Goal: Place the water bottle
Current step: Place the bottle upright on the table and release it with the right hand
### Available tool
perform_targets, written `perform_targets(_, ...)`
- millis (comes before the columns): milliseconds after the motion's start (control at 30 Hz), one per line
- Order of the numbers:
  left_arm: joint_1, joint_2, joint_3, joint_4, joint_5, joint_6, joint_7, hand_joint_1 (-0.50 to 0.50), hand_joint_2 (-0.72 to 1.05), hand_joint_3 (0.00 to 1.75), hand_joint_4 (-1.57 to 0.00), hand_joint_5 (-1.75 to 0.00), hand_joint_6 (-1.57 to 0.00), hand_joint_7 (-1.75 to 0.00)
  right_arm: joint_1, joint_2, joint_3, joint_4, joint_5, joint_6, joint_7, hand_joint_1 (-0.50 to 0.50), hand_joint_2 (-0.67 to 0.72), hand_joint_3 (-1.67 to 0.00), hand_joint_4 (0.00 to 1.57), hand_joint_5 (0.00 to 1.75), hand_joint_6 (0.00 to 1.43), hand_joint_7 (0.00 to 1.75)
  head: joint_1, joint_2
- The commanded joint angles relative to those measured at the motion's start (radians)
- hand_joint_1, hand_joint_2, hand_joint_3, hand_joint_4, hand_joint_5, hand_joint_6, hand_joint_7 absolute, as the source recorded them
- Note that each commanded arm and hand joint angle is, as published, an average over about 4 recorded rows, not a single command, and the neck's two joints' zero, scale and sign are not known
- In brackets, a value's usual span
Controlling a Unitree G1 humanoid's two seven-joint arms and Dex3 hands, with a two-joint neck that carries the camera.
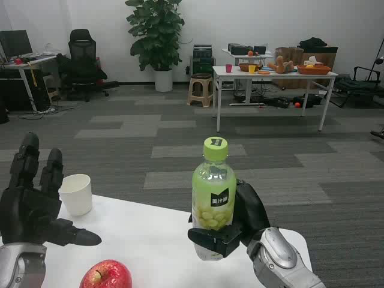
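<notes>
From my seat the head view reads bright and even, lit from overhead, with no harsh glare. The white table (156,240) at the bottom is close to washed out, showing only faint soft shadows under the paper cup (77,194) and the bottle (213,201). The bottle is sharp enough that I can see its label. The far wall across the top is slightly overexposed, and distant clutter at upper right goes soft.
</notes>
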Motion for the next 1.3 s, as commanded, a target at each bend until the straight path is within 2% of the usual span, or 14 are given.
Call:
perform_targets(33, 0.014, 0.001, -0.006, -0.024, -0.005, -0.004, 0.003, -0.48, -0.28, 0.09, 0.00, 0.00, 0.00, 0.00, -0.036, 0.000, 0.007, -0.009, 0.015, -0.029, 0.026, 0.38, 0.22, -1.43, 1.26, 1.55, 1.08, 1.49, 0.024, -0.004)
perform_targets(133, 0.014, 0.001, -0.005, -0.024, -0.005, -0.004, 0.003, -0.48, -0.28, 0.09, 0.00, 0.00, 0.00, 0.00, -0.036, 0.000, 0.007, -0.009, 0.015, -0.029, 0.026, 0.40, 0.22, -1.43, 1.26, 1.55, 1.08, 1.52, 0.014, -0.003)
perform_targets(367, 0.015, 0.001, -0.006, -0.024, -0.005, -0.004, 0.003, -0.49, -0.28, 0.09, 0.00, 0.00, 0.00, 0.00, -0.036, 0.000, 0.009, -0.008, 0.016, -0.029, 0.026, 0.38, 0.22, -1.43, 1.26, 1.55, 1.08, 1.54, 0.011, -0.007)
perform_targets(500, 0.015, 0.001, -0.006, -0.024, -0.005, -0.004, 0.003, -0.48, -0.28, 0.09, 0.00, 0.00, 0.00, 0.00, -0.036, 0.000, 0.009, -0.006, 0.016, -0.029, 0.028, 0.38, 0.22, -1.51, 1.26, 1.55, 1.08, 1.54, 0.011, -0.009)
perform_targets(700, 0.015, 0.001, -0.007, -0.024, -0.005, -0.004, 0.003, -0.48, -0.28, 0.09, 0.00, 0.00, 0.00, 0.00, -0.037, 0.003, 0.009, -0.001, 0.015, -0.032, 0.034, 0.38, 0.22, -1.43, 1.26, 1.55, 1.08, 1.54, 0.009, -0.013)
perform_targets(833, 0.015, 0.001, -0.007, -0.024, -0.006, -0.004, 0.003, -0.48, -0.28, 0.09, 0.00, 0.00, 0.00, 0.00, -0.041, 0.006, 0.019, 0.025, 0.011, -0.053, 0.042, 0.38, 0.22, -1.43, 1.26, 1.55, 1.08, 1.54, 0.010, -0.014)
perform_targets(900, 0.015, 0.000, -0.007, -0.024, -0.007, -0.004, 0.003, -0.48, -0.28, 0.09, 0.00, 0.00, 0.00, 0.00, -0.050, 0.006, 0.040, 0.057, -0.001, -0.089, 0.042, 0.38, 0.22, -1.45, 1.27, 1.55, 1.11, 1.54, 0.010, -0.014)
perform_targets(1067, 0.015, -0.001, -0.008, -0.024, -0.007, -0.004, 0.004, -0.48, -0.28, 0.09, 0.00, 0.00, 0.00, 0.00, -0.091, 0.000, 0.130, 0.212, -0.008, -0.270, 0.072, 0.38, 0.22, -1.43, 1.28, 1.55, 1.14, 1.54, 0.011, -0.019)
perform_targets(1267, 0.016, -0.001, -0.011, -0.024, -0.007, -0.002, 0.003, -0.48, -0.28, 0.09, 0.00, 0.00, 0.00, 0.00, -0.191, 0.001, 0.296, 0.605, 0.026, -0.715, 0.079, 0.38, 0.22, -1.45, 1.33, 1.55, 1.18, 1.54, 0.023, -0.034)
perform_targets(1300, 0.016, -0.001, -0.012, -0.024, -0.007, -0.002, 0.003, -0.48, -0.28, 0.09, 0.00, 0.00, 0.00, 0.00, -0.205, 0.000, 0.313, 0.660, 0.028, -0.762, 0.078, 0.38, 0.22, -1.45, 1.34, 1.55, 1.20, 1.54, 0.022, -0.035)
